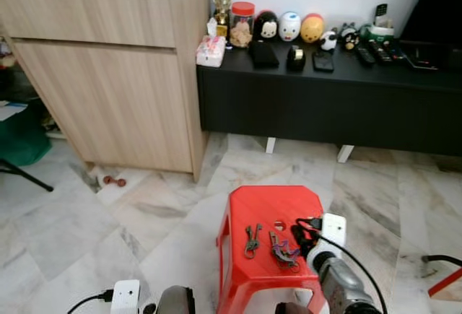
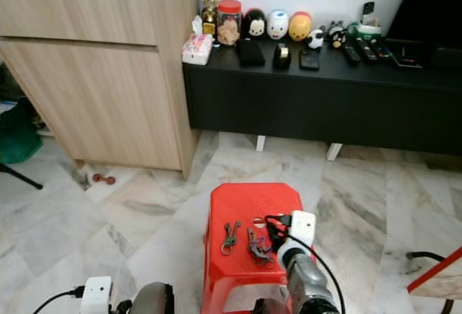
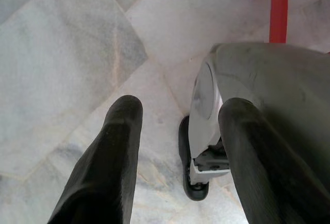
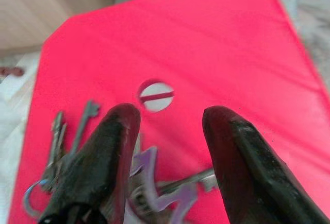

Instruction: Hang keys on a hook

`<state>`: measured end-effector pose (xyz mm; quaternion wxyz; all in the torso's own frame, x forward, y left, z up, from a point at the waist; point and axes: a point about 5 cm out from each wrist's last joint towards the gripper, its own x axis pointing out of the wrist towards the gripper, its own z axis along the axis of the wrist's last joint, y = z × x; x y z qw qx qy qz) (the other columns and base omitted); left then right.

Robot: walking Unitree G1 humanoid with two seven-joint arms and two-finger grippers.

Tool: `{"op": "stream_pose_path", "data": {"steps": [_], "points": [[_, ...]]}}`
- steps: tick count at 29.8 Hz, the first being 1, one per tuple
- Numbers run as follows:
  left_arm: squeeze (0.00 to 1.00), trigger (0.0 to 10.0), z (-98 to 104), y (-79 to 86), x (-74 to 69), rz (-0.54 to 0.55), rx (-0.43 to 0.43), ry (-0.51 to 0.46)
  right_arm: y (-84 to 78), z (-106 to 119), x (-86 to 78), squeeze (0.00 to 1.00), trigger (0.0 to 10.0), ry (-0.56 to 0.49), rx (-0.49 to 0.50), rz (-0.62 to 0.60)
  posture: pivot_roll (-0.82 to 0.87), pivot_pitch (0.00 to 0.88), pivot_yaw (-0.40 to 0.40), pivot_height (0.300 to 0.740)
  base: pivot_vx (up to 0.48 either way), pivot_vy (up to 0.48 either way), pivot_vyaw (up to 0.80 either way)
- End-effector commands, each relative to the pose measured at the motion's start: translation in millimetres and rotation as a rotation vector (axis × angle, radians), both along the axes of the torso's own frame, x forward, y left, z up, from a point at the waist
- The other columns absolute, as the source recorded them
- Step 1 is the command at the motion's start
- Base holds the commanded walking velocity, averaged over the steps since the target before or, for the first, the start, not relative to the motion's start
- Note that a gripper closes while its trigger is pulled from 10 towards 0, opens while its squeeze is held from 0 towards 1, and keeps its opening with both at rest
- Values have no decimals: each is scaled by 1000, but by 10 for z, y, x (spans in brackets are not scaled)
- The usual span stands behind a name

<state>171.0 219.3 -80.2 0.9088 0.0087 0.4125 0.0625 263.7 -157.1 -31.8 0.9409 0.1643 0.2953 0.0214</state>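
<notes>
The right gripper (image 4: 167,162) is seen low over the red plastic stool (image 1: 268,206), its two rounded black fingers (image 4: 103,167) spread apart, with a bunch of keys on a purple tag (image 4: 165,195) lying between and beneath them on the smooth seat. A second set of plain metal keys (image 1: 252,240) lies just beside, on the robot's left. A round slotted hole (image 4: 156,96) is found further along the seat. The left gripper (image 3: 175,167) hangs spread over pale veined marble floor (image 3: 67,64). Beyond, a light wood-grain cabinet (image 1: 108,76) and a low black bench (image 1: 325,105) crowded with small figurines stand against the wall.
</notes>
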Motion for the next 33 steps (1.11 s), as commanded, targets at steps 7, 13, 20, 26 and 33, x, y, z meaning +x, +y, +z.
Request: {"op": "stream_pose_path", "data": {"steps": [7, 13, 20, 26, 33], "points": [[0, 10000, -42, -64, -59, -28, -14, 28, -2, 5, 12, 0, 10000, 23, 117, -3, 75, 23, -69, 614, 0, 0, 0], [0, 10000, -47, -73, -68, -40, -12, 31, -66, -16, -12, 0, 10000, 49, 189, -68, 75, 23, -68, 614, 0, 0, 0], [0, 10000, -48, -74, -68, -41, -12, 32, -113, -34, -43, 0, 10000, 54, 205, -90, 74, 20, -68, 614, 0, 0, 0], [0, 10000, -55, -82, -75, -56, -5, 43, -120, -71, -96, 0, 10000, 62, 225, -97, 70, 18, -68, 614, 0, 0, 0], [0, 10000, -59, -86, -83, -56, -6, 45, -135, -136, -195, 0, 10000, 78, 238, -102, 71, 18, -71, 614, 0, 0, 0]]}}
